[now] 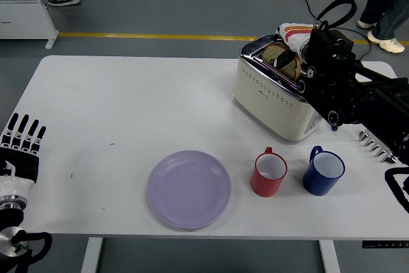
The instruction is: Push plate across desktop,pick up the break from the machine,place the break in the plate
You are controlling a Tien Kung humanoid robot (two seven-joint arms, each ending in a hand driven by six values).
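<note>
Head view shows a white rectangular counter point(128, 107) with the robot's black right arm reaching in from 3 o'clock to the cream-coloured, chrome-topped toaster point(271, 100), which stands at about 1 o'clock on the counter. The right hand point(305, 46) sits over the toaster's top at its far end, and its fingers point(285, 62) are curled down at the slot, against the brown slice of bread point(276, 52). The slice stands upright and partly out of the slot, its lower part hidden inside the toaster. Whether the fingers actually pinch the slice or only touch it cannot be told from here, since the hand's own bulk covers the contact.

The round lilac plate point(189, 188) lies flat at 6 o'clock on the counter, close to the near edge and well apart from the toaster. Just beside it, at its 3 o'clock, stands a red mug with a white inside point(268, 172), handle toward 12 o'clock. A blue mug with a white inside point(323, 171) stands near the red one, further toward 3 o'clock, also upright, and both mugs sit at the toaster's 6 o'clock side.

The left hand point(20, 151) rests at 8 o'clock over the counter's left edge, its black fingers straight, slightly spread and holding nothing.

Beyond the counter, at 10 o'clock on the grey floor, stands a white panel heater point(25, 11), and a yellow floor line point(147, 35) runs across behind the far edge
</note>
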